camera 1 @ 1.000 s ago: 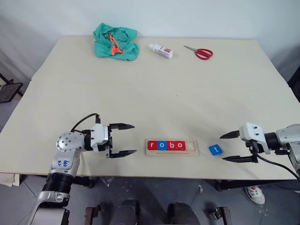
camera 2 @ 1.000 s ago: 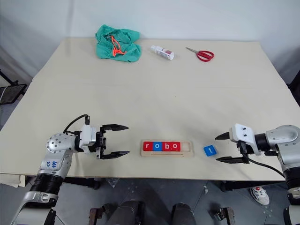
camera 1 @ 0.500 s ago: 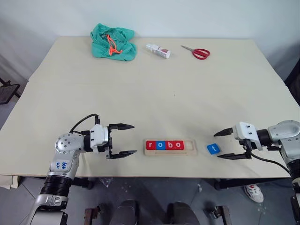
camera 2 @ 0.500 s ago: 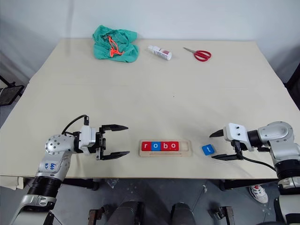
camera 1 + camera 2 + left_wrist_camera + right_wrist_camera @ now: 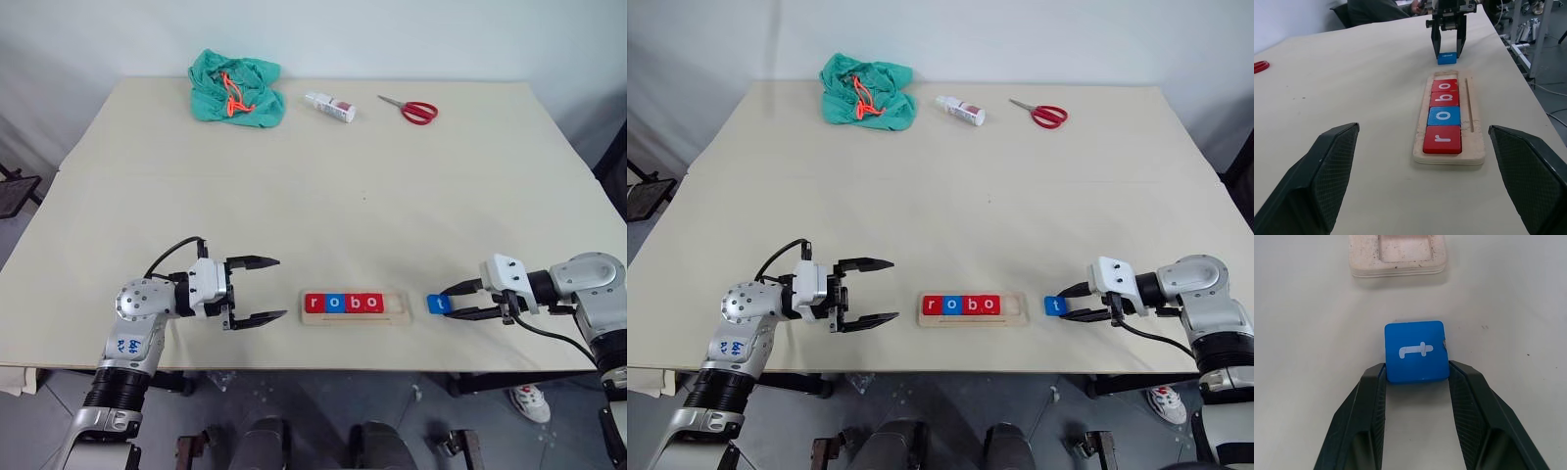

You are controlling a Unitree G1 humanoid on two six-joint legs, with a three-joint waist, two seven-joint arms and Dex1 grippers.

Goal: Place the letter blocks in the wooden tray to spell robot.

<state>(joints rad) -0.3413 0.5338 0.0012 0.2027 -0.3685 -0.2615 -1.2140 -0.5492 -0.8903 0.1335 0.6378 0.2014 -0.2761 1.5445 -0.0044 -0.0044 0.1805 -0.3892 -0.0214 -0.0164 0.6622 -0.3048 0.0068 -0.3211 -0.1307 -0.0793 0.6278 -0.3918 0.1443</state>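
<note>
Leaving only the blue t block, pinched between the right gripper jaws, short of the wooden tray holding r-o-b-o, left gripper jaws spread, empty.

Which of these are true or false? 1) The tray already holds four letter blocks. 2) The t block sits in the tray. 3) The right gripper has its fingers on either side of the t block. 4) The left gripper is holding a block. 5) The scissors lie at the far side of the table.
1) True: the tray holds r, o, b, o.
2) False: the t block lies on the table, right of the tray.
3) True: the right gripper grips its sides.
4) False: the left gripper is open and empty.
5) True: the scissors lie there.
</note>
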